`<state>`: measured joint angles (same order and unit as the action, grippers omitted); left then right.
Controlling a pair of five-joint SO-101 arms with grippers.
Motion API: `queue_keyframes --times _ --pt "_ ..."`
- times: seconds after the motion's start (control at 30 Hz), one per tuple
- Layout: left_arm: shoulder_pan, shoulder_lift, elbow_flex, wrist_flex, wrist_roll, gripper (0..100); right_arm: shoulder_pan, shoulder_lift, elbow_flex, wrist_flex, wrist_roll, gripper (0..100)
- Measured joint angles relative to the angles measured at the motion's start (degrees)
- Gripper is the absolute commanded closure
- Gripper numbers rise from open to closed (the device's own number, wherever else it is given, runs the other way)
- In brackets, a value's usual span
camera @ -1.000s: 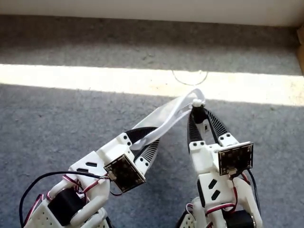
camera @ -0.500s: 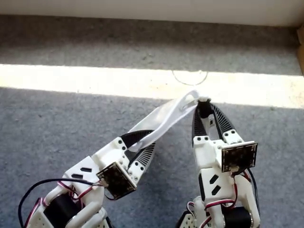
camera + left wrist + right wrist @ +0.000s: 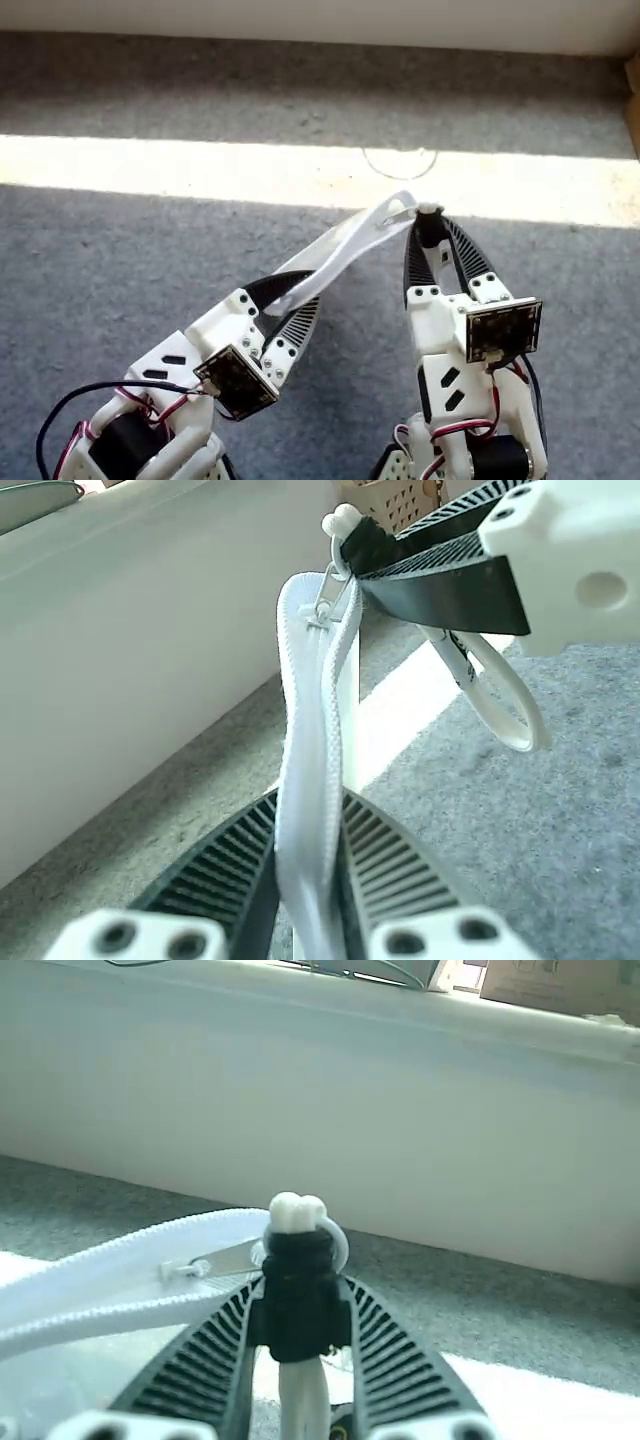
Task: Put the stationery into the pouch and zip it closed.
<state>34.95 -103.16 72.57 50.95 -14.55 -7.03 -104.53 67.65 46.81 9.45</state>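
I see the pouch (image 3: 340,252) held off the grey carpet (image 3: 120,290), stretched as a pale, zipper-edged strip whose far end reaches the near edge of the sunlit stripe (image 3: 150,165). My left gripper (image 3: 298,298) is clamped on the pouch's zipper edge, on the shaded side of the stripe; from its wrist camera the white zipper tape (image 3: 312,740) runs straight up out of the black ribbed fingers (image 3: 225,875). My right gripper (image 3: 428,216) is pinched closed on the white zipper pull (image 3: 297,1212) right at the stripe's near edge, with the metal slider (image 3: 200,1267) just beside its tips. A thin wire loop (image 3: 400,166) lies on the stripe.
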Motion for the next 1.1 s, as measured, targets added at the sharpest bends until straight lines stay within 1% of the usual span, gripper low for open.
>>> queue_keyframes --times 0.13,0.33,0.9,0.97,1.1 --pt "-1.0 0.0 -0.3 0.6 -0.1 99 0.2 0.1 0.0 0.0 0.0 99.3" --pt "-1.1 -0.1 -2.5 4.6 -0.3 99 4.0 0.2 0.1 0.0 -2.7 99.3" --pt "-2.9 -0.1 -2.9 4.9 -0.3 99 4.2 0.2 0.1 0.0 -3.1 98.2" --pt "-2.9 -0.1 -2.9 4.9 -0.3 99 4.2 0.2 0.1 0.0 -3.1 93.0" --pt "-6.0 -0.3 -2.9 4.8 -0.3 99 4.7 0.0 2.2 0.2 -3.1 77.2"
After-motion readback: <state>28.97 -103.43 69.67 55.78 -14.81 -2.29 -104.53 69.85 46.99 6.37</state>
